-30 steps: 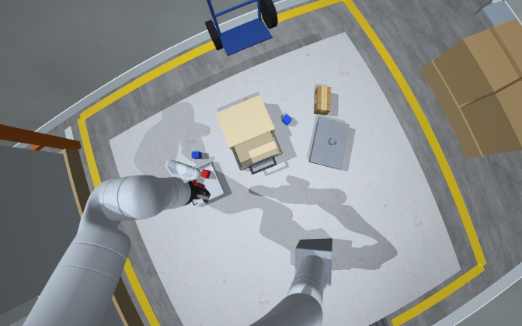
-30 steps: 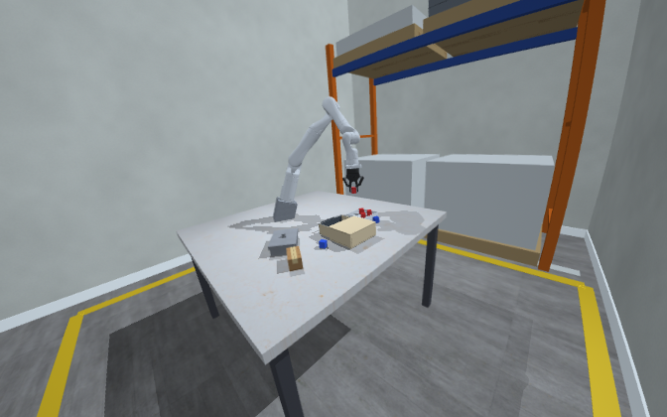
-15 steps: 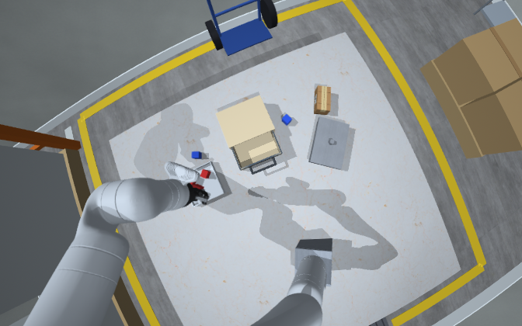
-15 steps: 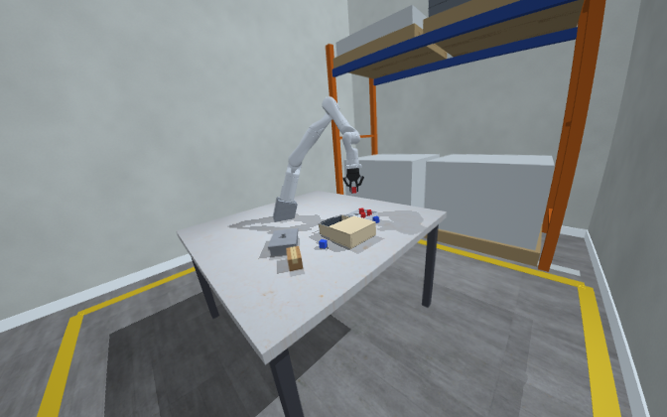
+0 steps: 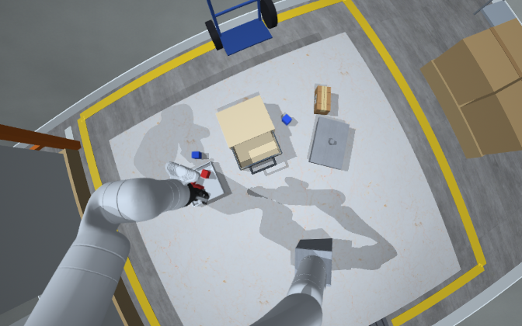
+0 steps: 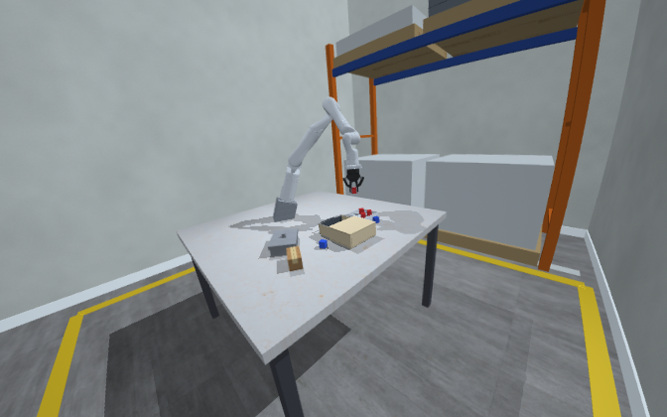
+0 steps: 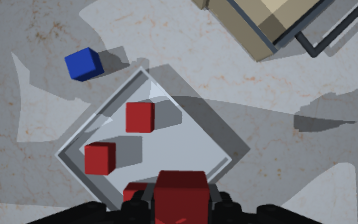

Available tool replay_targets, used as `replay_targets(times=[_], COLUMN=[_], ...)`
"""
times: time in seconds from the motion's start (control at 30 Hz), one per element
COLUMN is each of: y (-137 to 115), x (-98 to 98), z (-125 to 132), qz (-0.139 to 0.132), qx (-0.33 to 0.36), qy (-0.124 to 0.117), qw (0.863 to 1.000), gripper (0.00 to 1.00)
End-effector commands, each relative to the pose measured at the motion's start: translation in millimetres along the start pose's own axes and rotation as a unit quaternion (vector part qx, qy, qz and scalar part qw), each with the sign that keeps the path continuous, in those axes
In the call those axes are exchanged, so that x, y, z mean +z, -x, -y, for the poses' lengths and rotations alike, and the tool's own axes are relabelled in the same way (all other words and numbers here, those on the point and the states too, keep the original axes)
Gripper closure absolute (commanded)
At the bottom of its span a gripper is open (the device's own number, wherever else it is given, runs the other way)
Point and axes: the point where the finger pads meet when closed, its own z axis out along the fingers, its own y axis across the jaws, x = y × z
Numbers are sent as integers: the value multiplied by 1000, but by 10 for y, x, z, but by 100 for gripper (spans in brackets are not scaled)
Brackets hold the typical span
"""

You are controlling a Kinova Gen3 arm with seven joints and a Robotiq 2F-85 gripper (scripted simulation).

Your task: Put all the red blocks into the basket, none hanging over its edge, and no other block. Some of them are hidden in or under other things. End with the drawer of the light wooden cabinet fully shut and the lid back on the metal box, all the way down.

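Currently we have our pincer partly closed, its fingers gripping a red block above the basket. Below the pincer, three more red blocks lie inside that basket, one partly hidden by a finger in the wrist view. Just outside the basket, near the pincer, a blue block sits on the surface. Farther from the pincer, the light wooden cabinet has its drawer open, and the metal box wears its lid.
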Motion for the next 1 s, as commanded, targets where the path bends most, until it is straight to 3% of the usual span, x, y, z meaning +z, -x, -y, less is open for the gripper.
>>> replay_targets(times=[0.0, 0.97], y=[-3, -2], x=[8, 368], z=[4, 5], qz=[0, 0], qx=[0, 0], qy=[-1, -1], qw=[1000, 1000], gripper=[90, 90])
